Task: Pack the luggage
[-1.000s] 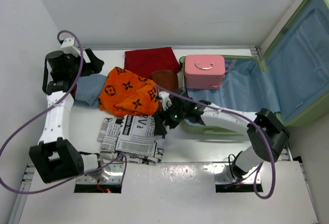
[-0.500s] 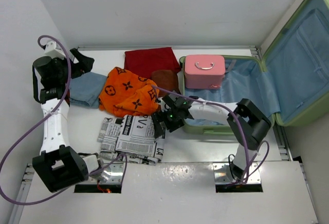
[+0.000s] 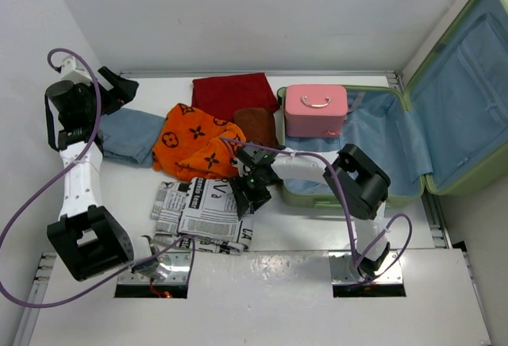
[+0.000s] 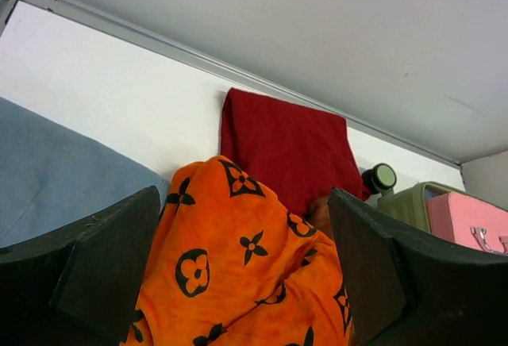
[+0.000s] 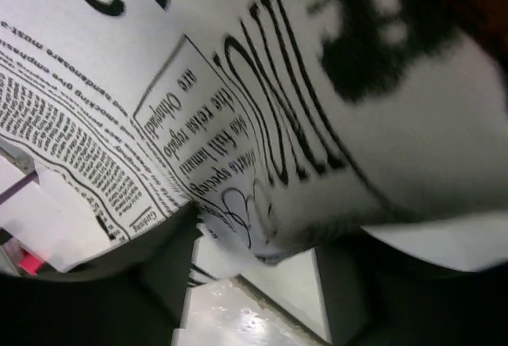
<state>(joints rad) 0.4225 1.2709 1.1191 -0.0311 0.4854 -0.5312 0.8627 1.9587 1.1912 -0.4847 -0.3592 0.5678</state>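
Change: right gripper (image 3: pixel 248 191) lowered to newsprint cloth
Right gripper: astride newsprint cloth (image 3: pixel 198 207); grip cannot be told
Left gripper (image 4: pixel 242 231): spread, near blue cloth (image 4: pixel 48 179)
Luggage: opened at right, pink case (image 3: pixel 316 110) inside

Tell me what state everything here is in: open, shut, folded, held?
luggage: open, lid raised.
pink case: shut, standing inside the luggage.
orange cloth: crumpled heap.
red cloth: folded flat.
blue cloth: lying flat.
newsprint cloth: folded in layers, lying flat.
left end effector: open, empty.
right end effector: around the newsprint cloth's edge; grip unclear.
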